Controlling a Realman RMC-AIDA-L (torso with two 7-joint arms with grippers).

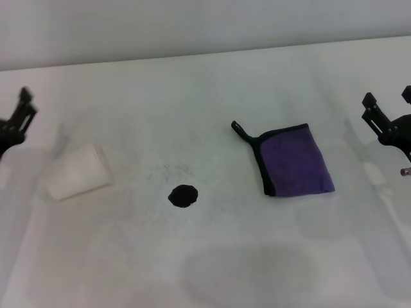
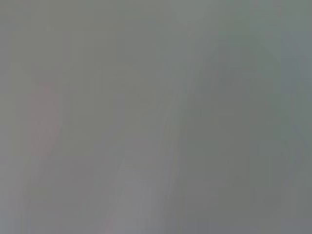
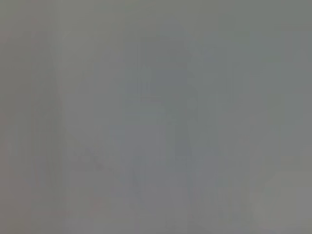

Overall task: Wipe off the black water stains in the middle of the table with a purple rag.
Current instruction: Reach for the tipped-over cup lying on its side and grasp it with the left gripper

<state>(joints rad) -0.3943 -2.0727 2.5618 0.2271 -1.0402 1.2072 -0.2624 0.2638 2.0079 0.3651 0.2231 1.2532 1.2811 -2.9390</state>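
Observation:
The purple rag (image 1: 295,160) lies folded flat on the white table (image 1: 212,83), right of centre, its black loop pointing to the back left. The black water stain (image 1: 183,196) is a small round blot near the middle, with faint grey specks behind it. It sits a hand's width left of the rag. My right gripper (image 1: 387,97) hovers open at the right edge, to the right of the rag and clear of it. My left gripper (image 1: 16,119) is moving at the far left edge, away from both. Both wrist views show only a featureless grey.
A white paper cup (image 1: 77,170) lies on its side on the left part of the table, between the left gripper and the stain. The table's far edge (image 1: 192,54) runs across the back.

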